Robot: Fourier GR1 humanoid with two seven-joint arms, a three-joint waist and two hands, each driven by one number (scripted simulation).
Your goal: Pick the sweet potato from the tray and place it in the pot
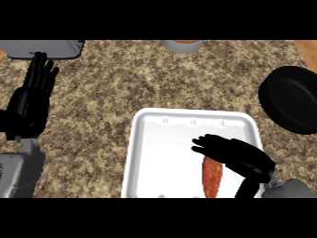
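The right hand (233, 155) is over the white tray (154, 153), its fingers stretched out straight above the upper end of the sweet potato (211, 179), which lies lengthwise in the tray just under and inward of the palm. The fingers have not closed round it yet, so this looks like the grasping step. Next comes a lift above the tray's raised rim, then a carry up and outward to the black pot (299, 100), which sits beyond the hand near the table (120, 79) edge. The stretch between is bare. The left hand (34, 95) rests open, fingers up, well apart across the table.
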